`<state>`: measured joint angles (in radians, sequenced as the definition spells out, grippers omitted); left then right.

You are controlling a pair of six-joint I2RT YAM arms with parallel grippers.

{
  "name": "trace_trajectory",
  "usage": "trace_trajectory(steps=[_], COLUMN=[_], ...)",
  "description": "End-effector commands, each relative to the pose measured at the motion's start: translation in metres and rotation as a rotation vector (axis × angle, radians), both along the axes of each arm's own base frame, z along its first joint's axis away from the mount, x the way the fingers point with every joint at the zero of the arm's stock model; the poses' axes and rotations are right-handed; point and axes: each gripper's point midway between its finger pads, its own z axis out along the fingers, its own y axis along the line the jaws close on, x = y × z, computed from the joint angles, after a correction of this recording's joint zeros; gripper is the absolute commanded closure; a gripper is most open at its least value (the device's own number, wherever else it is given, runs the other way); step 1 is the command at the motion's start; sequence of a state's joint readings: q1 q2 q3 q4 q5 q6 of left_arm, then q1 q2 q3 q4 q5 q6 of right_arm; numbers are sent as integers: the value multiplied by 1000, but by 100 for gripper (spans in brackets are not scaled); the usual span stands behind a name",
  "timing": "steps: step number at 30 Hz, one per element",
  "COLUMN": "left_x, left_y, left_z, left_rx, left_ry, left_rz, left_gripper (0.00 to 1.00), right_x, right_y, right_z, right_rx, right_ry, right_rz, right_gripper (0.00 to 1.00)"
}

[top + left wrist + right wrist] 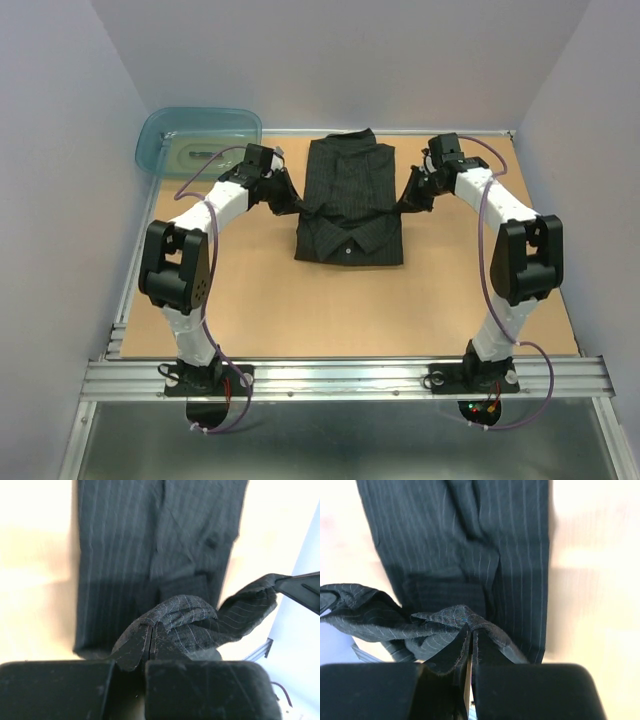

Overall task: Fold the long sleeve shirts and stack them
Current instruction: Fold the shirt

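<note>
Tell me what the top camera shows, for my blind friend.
The left gripper and right gripper each pinch a side of a black shirt on a tan table. A teal tub sits at the far left.

On the table [300, 300], shirt [350, 210] lies between left tool [283, 195] and right tool [415, 190]; tub [198, 140] back-left.

Plain pale walls [340, 60] fill the top and both sides. A tan wooden table [300, 320] fills the centre, an aluminium rail [340, 378] along its lower edge, a teal tub [200, 122] upper left.
</note>
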<state>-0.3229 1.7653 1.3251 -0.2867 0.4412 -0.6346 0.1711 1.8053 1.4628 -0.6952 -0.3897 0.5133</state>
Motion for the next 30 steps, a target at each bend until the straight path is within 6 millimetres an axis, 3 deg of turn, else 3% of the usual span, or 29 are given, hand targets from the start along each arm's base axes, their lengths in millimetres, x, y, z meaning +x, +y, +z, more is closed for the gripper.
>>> trace_trajectory(steps=[1, 12, 18, 30], left_x=[33, 77, 83, 96], left_y=[-2, -2, -3, 1], left_z=[16, -11, -24, -49], left_rx=[1, 43, 50, 83], left_ry=[-97, -128, -129, -121], left_rz=[-13, 12, 18, 53], left_gripper=[100, 100, 100, 94], right_x=[39, 77, 96, 105], right_y=[-5, -9, -11, -12], right_z=[17, -32, -30, -53], right_rx=[13, -18, -45, -62], right_ry=[-101, -74, -124, -117], right_rz=[1, 1, 8, 8], right_gripper=[99, 99, 99, 92])
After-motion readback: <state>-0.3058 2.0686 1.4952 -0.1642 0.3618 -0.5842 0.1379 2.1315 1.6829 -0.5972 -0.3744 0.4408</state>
